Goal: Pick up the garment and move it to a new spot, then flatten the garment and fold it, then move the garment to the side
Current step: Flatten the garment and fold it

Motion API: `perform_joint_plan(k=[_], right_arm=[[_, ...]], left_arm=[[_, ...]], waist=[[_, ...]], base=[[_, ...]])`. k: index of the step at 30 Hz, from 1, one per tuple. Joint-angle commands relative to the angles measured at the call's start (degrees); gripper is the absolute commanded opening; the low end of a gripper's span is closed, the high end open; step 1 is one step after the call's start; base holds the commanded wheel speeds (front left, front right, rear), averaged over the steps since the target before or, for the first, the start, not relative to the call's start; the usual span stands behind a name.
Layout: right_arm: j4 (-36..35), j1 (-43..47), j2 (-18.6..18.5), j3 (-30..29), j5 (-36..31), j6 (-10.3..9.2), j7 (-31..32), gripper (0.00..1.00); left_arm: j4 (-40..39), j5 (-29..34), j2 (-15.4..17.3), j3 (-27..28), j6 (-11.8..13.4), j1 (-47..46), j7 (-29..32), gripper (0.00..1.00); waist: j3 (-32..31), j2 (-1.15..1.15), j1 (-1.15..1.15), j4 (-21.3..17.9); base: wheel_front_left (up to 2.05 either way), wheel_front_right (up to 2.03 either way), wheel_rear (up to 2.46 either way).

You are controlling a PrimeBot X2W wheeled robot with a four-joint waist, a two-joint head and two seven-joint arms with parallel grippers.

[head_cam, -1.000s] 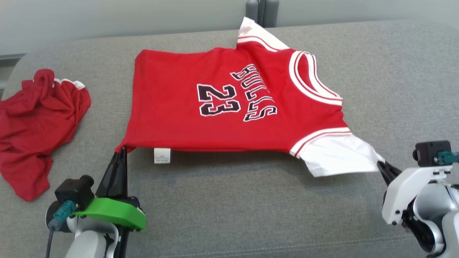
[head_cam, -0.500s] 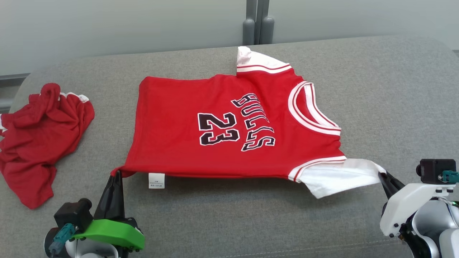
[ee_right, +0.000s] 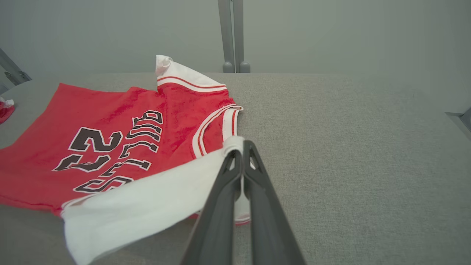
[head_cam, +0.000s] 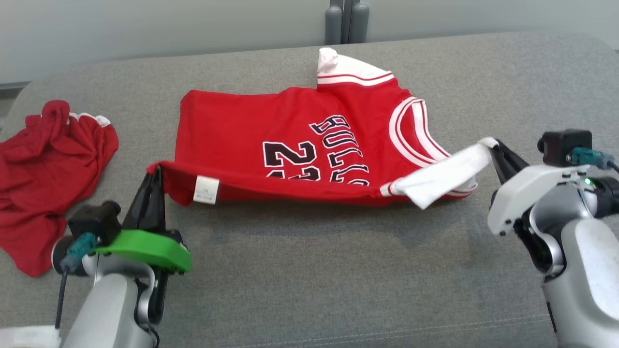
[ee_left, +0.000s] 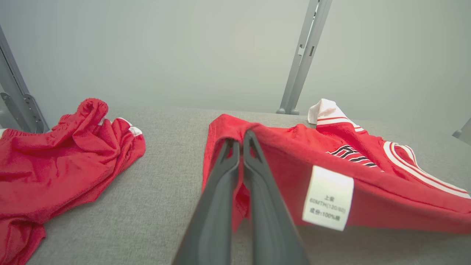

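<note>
Over grey cushion (head_cam: pixel 309 275) we pinch the jersey (head_cam: pixel 251 125) by its near edge, left gripper (head_cam: pixel 155 170) clamped on hem corner (head_cam: pixel 167 169), right gripper (head_cam: pixel 493 144) on white sleeve (head_cam: pixel 442 176), body beyond.

Soft, even light falls from above, bright without glare. The lifted shirt (head_cam: pixel 290 125) casts a broad, faint shadow on the grey pad (head_cam: pixel 338 290) along its near edge. The head view is sharp. The wrist views bow toward the edges: a post (ee_left: pixel 301 55) leans, and print on the label (ee_left: pixel 327 198) is slightly soft.
</note>
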Motion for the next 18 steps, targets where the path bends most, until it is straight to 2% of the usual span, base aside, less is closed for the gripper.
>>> perform_joint_plan(k=[1,5,13,18], right_arm=[[1.92,-3.73,-0.95,0.89,-0.4,-0.06,-1.02,0.0],[6.94,-13.31,-2.99,4.49,-0.96,-0.06,-3.47,0.0],[15.25,-29.38,-4.53,9.32,-0.22,-0.07,-9.11,0.0],[20.85,-38.79,-3.17,9.82,2.22,-0.07,-13.39,0.0]], left_arm=[[0.91,0.23,0.41,-0.02,-0.47,-3.81,0.31,0.0],[3.61,0.75,0.56,-0.36,-1.3,-12.01,0.83,0.0],[8.05,2.15,1.85,-0.6,-2.21,-23.98,0.47,0.0],[9.95,2.29,3.18,-0.78,-3.28,-30.85,0.64,0.0]], waist=[[2.29,0.0,0.0,-0.05],[5.94,0.0,0.0,-0.07],[11.34,0.0,0.0,-1.27],[15.3,0.0,0.0,-2.56]], base=[[0.0,0.0,0.0],[0.0,0.0,0.0],[0.0,0.0,0.0],[0.0,0.0,0.0]])
